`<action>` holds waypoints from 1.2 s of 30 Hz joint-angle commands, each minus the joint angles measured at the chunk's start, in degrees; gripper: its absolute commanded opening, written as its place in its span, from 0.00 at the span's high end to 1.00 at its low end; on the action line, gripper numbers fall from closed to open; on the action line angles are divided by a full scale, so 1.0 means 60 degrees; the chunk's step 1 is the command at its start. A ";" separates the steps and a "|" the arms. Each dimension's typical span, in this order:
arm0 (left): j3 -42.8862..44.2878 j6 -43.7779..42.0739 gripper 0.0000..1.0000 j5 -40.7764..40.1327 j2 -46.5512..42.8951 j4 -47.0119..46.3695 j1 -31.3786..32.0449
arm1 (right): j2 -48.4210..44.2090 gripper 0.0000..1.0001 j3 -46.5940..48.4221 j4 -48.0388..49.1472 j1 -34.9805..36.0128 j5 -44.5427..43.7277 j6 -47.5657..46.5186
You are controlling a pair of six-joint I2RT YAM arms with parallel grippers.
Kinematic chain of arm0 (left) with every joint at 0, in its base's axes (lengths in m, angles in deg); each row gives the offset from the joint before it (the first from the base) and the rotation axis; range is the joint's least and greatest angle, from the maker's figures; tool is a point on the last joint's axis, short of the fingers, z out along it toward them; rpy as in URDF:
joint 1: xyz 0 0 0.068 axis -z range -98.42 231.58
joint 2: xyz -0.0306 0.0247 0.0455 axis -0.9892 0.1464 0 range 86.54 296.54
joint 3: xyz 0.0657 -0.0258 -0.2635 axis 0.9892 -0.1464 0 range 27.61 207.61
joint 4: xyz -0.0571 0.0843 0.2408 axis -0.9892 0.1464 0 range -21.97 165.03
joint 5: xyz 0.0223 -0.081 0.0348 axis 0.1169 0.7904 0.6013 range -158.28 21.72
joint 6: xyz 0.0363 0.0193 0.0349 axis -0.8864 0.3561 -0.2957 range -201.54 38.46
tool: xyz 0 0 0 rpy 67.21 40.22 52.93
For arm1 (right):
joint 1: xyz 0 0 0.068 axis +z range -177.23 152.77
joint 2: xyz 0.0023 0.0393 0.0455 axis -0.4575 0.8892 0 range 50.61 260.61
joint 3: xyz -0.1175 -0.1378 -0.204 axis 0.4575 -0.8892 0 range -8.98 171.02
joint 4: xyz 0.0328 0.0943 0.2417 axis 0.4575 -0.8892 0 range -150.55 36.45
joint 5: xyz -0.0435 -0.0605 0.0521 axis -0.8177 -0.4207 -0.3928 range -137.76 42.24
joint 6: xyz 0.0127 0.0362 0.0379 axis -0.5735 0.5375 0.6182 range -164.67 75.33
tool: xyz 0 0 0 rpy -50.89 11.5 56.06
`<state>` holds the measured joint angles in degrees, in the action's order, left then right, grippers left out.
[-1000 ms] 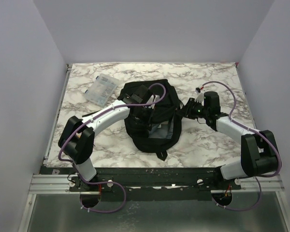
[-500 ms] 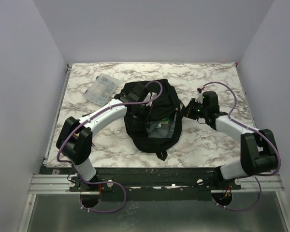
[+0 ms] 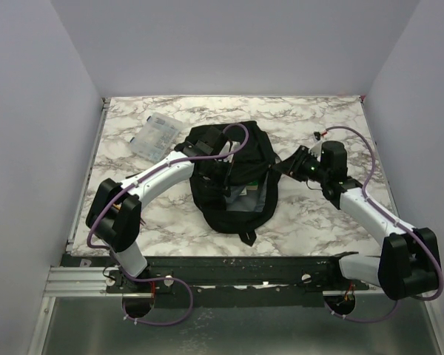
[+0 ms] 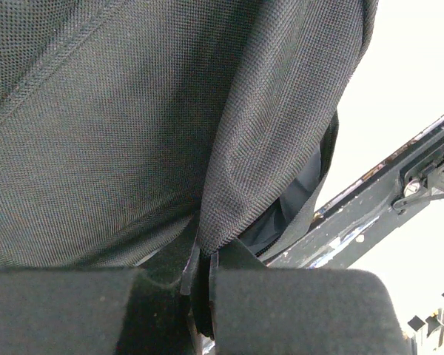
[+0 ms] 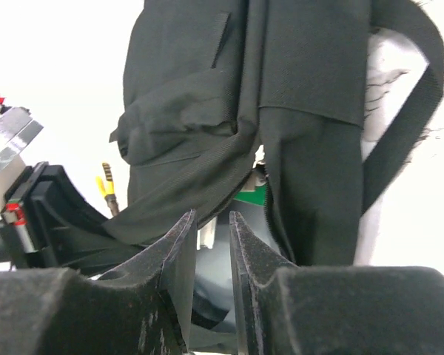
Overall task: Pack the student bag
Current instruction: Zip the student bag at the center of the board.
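The student bag [image 3: 233, 174] lay about the middle of the surface [image 3: 318, 214], its opening turned toward the near edge and showing pale grey lining. The left hand [image 4: 201, 255] was closed on a fold of the student bag's black fabric, which the left wrist view showed pinched between the fingers and drawn up from the body of the bag. The right hand [image 5: 211, 219] was just beside the bag's right side, aimed at the opening; its fingers stood a narrow gap apart with nothing visible between them. A green item [image 5: 253, 198] showed inside the opening, though what it was could not be told. A clear plastic case [image 3: 154, 137] lay right beside the bag, near the far-left corner of the surface. The step in hand appeared to be holding the bag open while its contents were loaded or settled. The next move probably called for the left hand to maintain its lift on the fabric, and for the right hand either to work at the opening or to fetch the case.
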<state>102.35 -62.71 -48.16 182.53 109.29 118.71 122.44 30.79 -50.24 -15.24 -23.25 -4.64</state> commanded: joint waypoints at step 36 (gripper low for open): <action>-0.0095 0.0048 1.00 0.1626 -0.1450 -0.1221 -0.0460 | -0.0419 0.53 -0.1956 0.2995 0.3271 -0.5971 -0.2206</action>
<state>102.11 -62.26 -43.72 175.84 106.12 116.52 122.29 20.23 -30.13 -1.32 -38.57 -5.86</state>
